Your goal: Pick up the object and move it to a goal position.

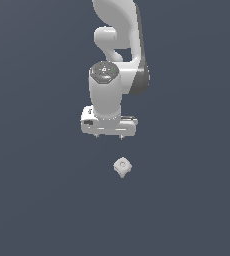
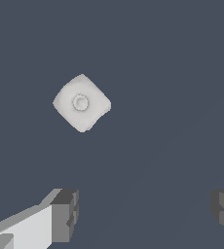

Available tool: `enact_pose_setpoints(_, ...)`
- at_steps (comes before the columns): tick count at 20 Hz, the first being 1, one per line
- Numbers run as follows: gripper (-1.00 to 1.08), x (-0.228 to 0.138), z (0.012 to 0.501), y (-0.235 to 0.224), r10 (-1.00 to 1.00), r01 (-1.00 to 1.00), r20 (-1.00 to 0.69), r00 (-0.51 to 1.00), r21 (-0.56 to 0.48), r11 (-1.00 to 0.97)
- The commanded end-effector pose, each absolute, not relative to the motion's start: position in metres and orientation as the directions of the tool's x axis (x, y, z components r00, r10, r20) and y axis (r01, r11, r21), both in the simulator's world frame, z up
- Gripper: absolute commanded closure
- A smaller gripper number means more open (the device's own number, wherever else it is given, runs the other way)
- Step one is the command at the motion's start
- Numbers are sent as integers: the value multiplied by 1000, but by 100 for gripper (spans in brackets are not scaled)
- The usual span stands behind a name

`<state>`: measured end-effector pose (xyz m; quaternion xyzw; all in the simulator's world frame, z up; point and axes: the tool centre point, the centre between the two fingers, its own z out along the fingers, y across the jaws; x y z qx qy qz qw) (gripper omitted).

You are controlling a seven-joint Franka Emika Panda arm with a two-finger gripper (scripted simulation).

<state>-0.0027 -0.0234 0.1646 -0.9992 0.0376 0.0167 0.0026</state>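
Note:
The object (image 1: 122,166) is a tiny off-white block with bevelled corners and a round dimple on its upper face. It lies on the dark grey floor, apart from the arm. In the exterior view my gripper (image 1: 109,137) hangs from the white arm, above and a little to the exterior view's left of the block, fingertips barely showing. In the wrist view the block (image 2: 82,102) lies ahead of the gripper (image 2: 145,214), outside the gap. The two dark fingertips (image 2: 66,214) stand wide apart with nothing between them.
The white arm (image 1: 114,60) rises behind the gripper toward the top of the exterior view. A plain dark grey floor (image 1: 37,200) surrounds the block.

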Motion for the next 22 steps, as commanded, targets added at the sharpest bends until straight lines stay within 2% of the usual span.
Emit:
enact_pose_setpoints(1,-92,-3,165,-23,-75,-75,-34,997,-4,-997)
enact_pose_setpoints(10,-92,-4,163,6,-17,-18,-42,999,-29,-999)
enact_pose_setpoints(22,-92,4,157,8,52,51,-37,998,-26,-998)
